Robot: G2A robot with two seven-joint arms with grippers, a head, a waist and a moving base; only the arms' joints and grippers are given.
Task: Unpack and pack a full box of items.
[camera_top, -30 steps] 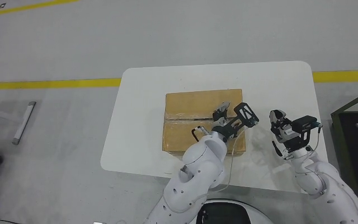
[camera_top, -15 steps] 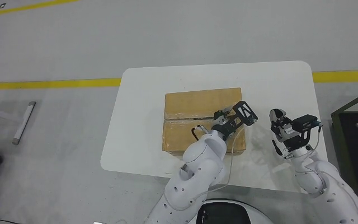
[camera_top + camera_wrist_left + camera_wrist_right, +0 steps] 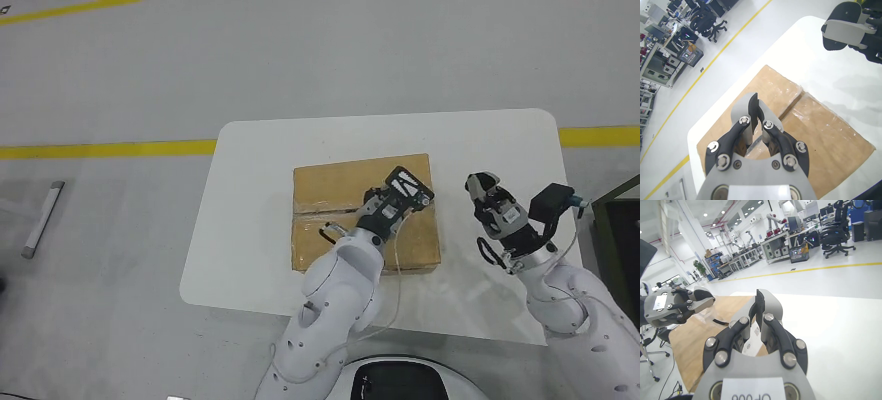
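Observation:
A closed cardboard box (image 3: 340, 190) sits in the middle of the white table (image 3: 500, 150). Its two top flaps meet at a seam under clear tape (image 3: 791, 106). My left gripper (image 3: 407, 186) hovers shut over the box's right part, near the seam; its fingers (image 3: 753, 108) are pressed together with nothing between them. My right gripper (image 3: 481, 187) is over bare table just right of the box, also shut and empty (image 3: 759, 302). In the right wrist view the left gripper (image 3: 703, 299) hangs above the box (image 3: 691, 340).
The table (image 3: 819, 75) has free room on all sides of the box, most of it on the right and on the left. A dark frame (image 3: 615, 215) stands off the table's right edge. A yellow floor line (image 3: 100, 150) runs behind the table.
My left gripper has shut and swung left from the box's right edge to over its top. My right gripper has moved left, closer to the box.

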